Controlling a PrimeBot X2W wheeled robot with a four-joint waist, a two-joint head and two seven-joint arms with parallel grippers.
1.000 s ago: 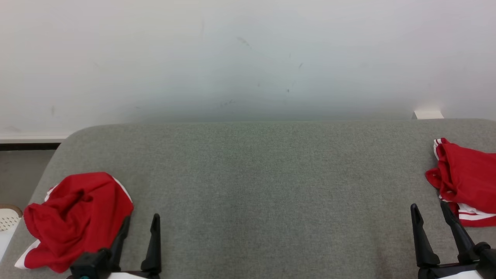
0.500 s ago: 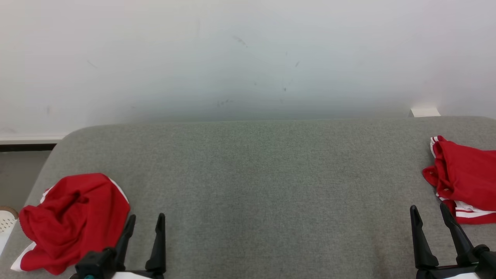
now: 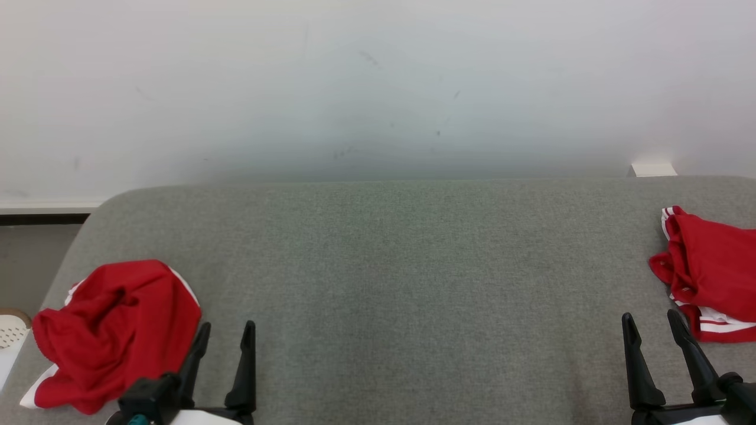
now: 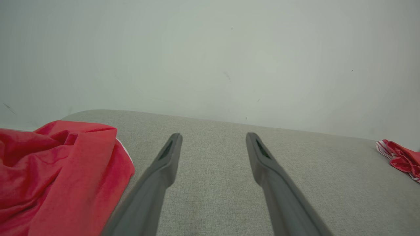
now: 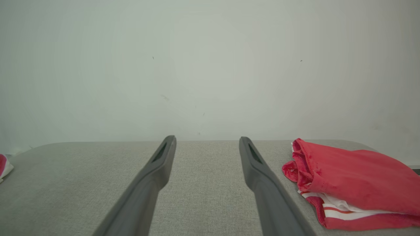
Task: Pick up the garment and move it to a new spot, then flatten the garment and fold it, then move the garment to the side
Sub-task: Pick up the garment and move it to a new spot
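Observation:
A crumpled red garment [image 3: 115, 330] with white trim lies at the near left of the grey padded table [image 3: 390, 265]; the left wrist view has it [image 4: 55, 177] at the lower left. My left gripper [image 3: 227, 327] stands open just to its right, nothing between its fingers [image 4: 167, 157]. A second red garment [image 3: 711, 271] with white stripes lies bunched at the right edge, also in the right wrist view [image 5: 354, 183]. Just left of that one, my right gripper [image 3: 652, 319] is open and empty, fingers [image 5: 162, 160] above bare cloth.
A white wall [image 3: 378, 88] rises right behind the table's far edge. A small white block [image 3: 652, 170] sits at the far right corner. Left of the table, a white perforated object [image 3: 10, 330] pokes in, with floor [image 3: 29, 260] beyond the rounded corner.
The head view has shifted slightly. My left gripper has moved a little to the right, away from the left garment. The right gripper and both garments are where they were.

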